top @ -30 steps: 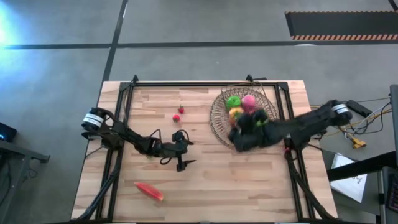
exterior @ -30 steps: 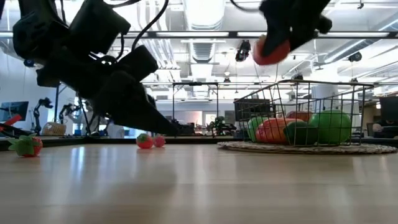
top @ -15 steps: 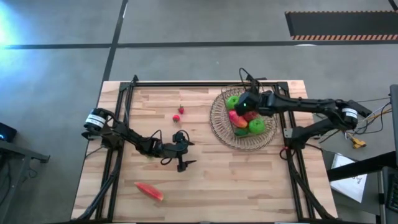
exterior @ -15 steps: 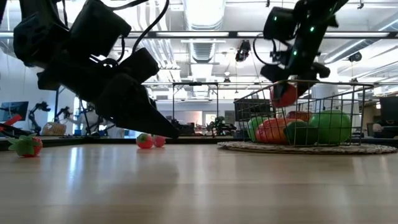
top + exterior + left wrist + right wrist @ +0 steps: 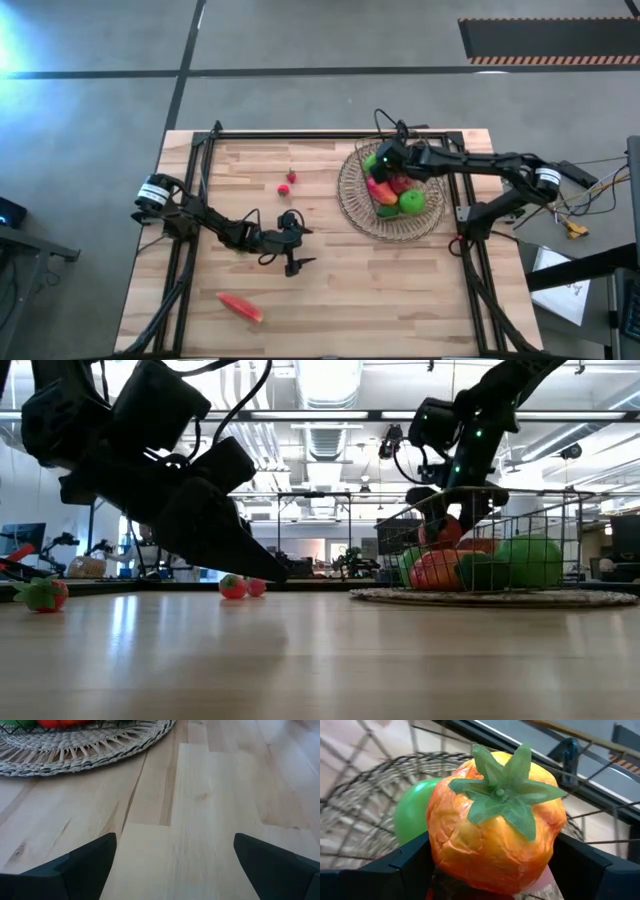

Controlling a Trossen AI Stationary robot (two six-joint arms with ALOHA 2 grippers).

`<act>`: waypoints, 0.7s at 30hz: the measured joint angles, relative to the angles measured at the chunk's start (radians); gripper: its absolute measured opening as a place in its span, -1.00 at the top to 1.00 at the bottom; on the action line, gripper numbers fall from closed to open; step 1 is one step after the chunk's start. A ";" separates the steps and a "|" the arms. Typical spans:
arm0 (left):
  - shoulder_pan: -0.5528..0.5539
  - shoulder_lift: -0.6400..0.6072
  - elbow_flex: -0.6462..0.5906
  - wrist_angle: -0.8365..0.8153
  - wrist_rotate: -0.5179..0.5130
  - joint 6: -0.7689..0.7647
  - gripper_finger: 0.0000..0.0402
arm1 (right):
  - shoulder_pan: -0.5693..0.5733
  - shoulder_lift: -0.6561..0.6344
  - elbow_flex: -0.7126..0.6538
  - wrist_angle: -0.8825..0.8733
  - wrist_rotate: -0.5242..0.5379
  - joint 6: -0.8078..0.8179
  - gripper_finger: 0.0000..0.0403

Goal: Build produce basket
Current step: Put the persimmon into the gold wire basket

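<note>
The basket (image 5: 352, 205) is a round tan woven dish with a wire wall (image 5: 560, 530), at the table's far right. It holds green apples (image 5: 530, 560) and other produce (image 5: 440, 572). My right gripper (image 5: 382, 170) reaches in over its far side, shut on an orange-red tomato (image 5: 495, 830). My left gripper (image 5: 300, 246) stands open and low over the table's middle, with nothing between its fingers (image 5: 80, 865). Two strawberries (image 5: 287, 183) lie on the far middle of the table. A watermelon slice (image 5: 240, 307) lies near the front left. My right gripper pinches the tomato's two opposite sides (image 5: 437, 845) between its two fingers (image 5: 395, 865), the green calyx (image 5: 502, 795) facing back toward the wrist. The fingers slant down from the table's right. The tomato (image 5: 444, 530) sits inside the wire wall, just above the other produce; whether it touches them I cannot tell.
A black metal frame (image 5: 300, 136) runs along the table's edges. Bare wood (image 5: 400, 290) lies between the basket and the front edge. A red and green toy (image 5: 42, 594) shows at the far left of the low view.
My right gripper has carried the tomato from high over the basket's near side toward the table's far edge and down inside the wire wall, rolling as it went. The tomato has stayed between the fingers.
</note>
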 joint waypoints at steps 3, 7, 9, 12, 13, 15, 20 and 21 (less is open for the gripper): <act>-0.001 0.000 0.000 -0.003 0.000 0.000 -0.92 | -0.011 0.014 0.001 0.003 0.006 -0.008 -0.55; -0.001 0.000 0.000 -0.003 0.000 0.000 -0.92 | -0.011 0.014 0.001 -0.001 0.003 -0.012 -0.56; -0.001 0.000 0.000 -0.003 0.000 -0.001 -0.92 | -0.011 0.012 0.000 -0.003 -0.005 -0.017 -0.57; -0.001 0.000 0.000 -0.002 0.000 -0.002 -0.92 | -0.011 0.007 0.000 -0.008 -0.010 -0.026 -0.64; -0.001 -0.001 0.000 -0.002 0.000 -0.002 -0.92 | -0.010 0.007 -0.001 -0.007 -0.010 -0.028 -0.67; -0.002 -0.001 0.000 -0.002 0.000 -0.002 -0.92 | -0.011 0.007 -0.001 -0.008 -0.010 -0.036 -0.73; -0.005 -0.001 0.000 -0.001 0.000 -0.002 -0.92 | -0.011 0.003 -0.001 -0.013 -0.017 -0.065 -0.80; -0.005 -0.001 0.000 0.000 0.000 -0.002 -0.92 | -0.010 0.000 -0.002 -0.015 -0.019 -0.072 -0.80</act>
